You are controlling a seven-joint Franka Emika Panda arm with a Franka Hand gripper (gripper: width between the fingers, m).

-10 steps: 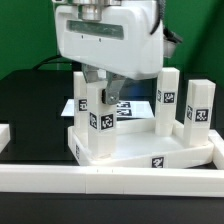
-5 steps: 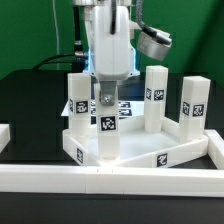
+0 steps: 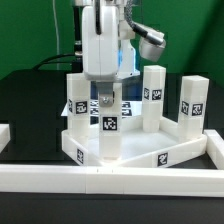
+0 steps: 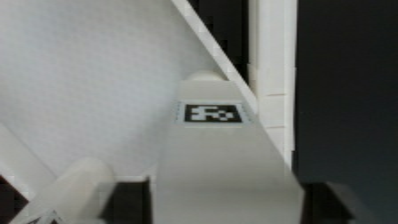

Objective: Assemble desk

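Observation:
The white desk top [image 3: 172,150] lies upside down on the black table, skewed to the rail. Three tagged legs stand on it: one at the exterior view's left [image 3: 75,97], one in the middle [image 3: 153,95] and one at the right [image 3: 192,105]. A fourth leg [image 3: 108,135] stands at the near corner. My gripper [image 3: 108,100] comes straight down and is opening around the top of this leg. In the wrist view the leg [image 4: 222,150] fills the gap between my dark fingers [image 4: 135,200], at my gripper [image 4: 222,208], and its tag [image 4: 214,113] shows below.
The long white border rail [image 3: 110,183] runs along the front, close to the desk top's near corner. It has raised ends at the exterior view's left [image 3: 5,135] and right [image 3: 214,150]. Part of the marker board [image 3: 129,110] shows between the legs, behind the gripper.
Since a second ago my hand has turned about its vertical axis, from broadside to narrow-on. The desk top and its legs have turned a little. Little has moved in the last half second.

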